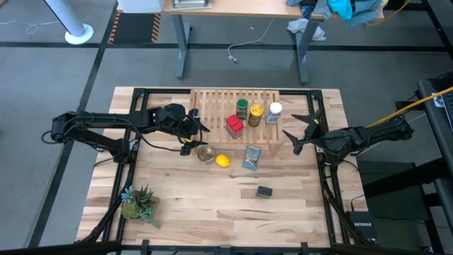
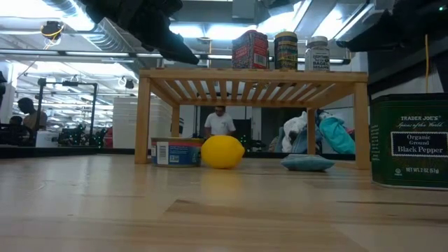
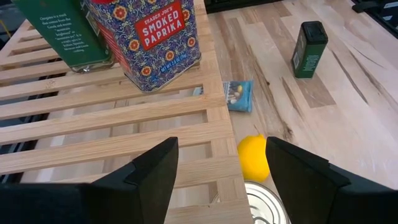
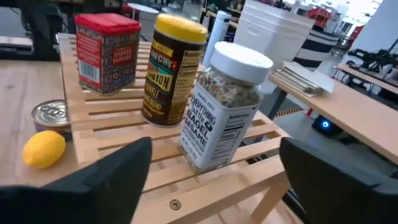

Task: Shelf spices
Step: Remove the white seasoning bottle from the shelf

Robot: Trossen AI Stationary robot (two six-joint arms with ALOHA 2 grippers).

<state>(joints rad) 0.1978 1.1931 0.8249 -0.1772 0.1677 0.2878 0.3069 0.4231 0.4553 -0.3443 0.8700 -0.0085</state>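
The light-wood shelf [image 1: 212, 106] stands at the table's far middle. On its slats stand the red tin [image 1: 234, 126], the green-lidded jar [image 1: 242, 108], the yellow-lidded jar [image 1: 255, 114] and the white-lidded jar [image 1: 274, 111]. The dark green pepper tin [image 1: 264, 191] stands upright on the tabletop near the front right. My left gripper [image 3: 221, 149] hovers open over the shelf's near left corner. My right gripper [image 4: 214, 155] is open just right of the shelf, with the white-lidded jar [image 4: 224, 106] ahead between its fingers, untouched.
A silver round tin [image 1: 206, 154], a lemon [image 1: 222, 161] and a flat blue packet [image 1: 251, 156] lie on the table just in front of the shelf. A small potted plant [image 1: 138, 202] sits near the front left corner. Bare tabletop [image 1: 191, 212] spreads across the near middle.
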